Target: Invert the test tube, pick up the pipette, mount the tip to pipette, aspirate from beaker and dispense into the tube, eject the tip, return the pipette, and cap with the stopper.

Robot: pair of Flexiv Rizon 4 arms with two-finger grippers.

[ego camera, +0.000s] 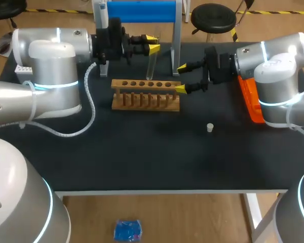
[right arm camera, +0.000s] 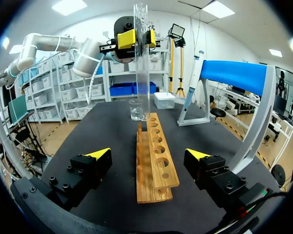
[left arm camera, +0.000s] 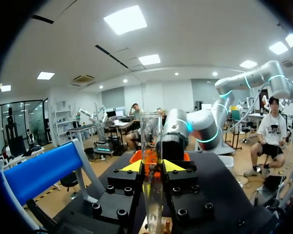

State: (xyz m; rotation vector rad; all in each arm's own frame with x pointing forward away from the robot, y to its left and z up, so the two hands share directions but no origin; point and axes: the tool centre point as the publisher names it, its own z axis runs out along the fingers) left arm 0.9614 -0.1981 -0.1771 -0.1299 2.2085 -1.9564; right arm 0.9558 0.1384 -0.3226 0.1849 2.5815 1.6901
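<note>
Left tool point(left arm camera: 152, 166) gripping test tube point(left arm camera: 151, 131), lower end cut off

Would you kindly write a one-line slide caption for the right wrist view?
Open right gripper facing the wooden rack, with the left gripper holding the test tube upright beyond it.

Clad in smooth silver-white shells, left arm point(ego camera: 50, 76) and right arm point(ego camera: 281, 76) alike: thick rounded segments, ringed at the joints with glowing cyan bands. Trailing off the left arm, a white spiral-wrapped cable point(ego camera: 92, 104). Black and blocky at the left gripper point(ego camera: 152, 44) and right gripper point(ego camera: 181, 78), studded with round black screws point(left arm camera: 110, 188); fingers point(right arm camera: 98, 153) capped with bright yellow wedge tips.
</note>
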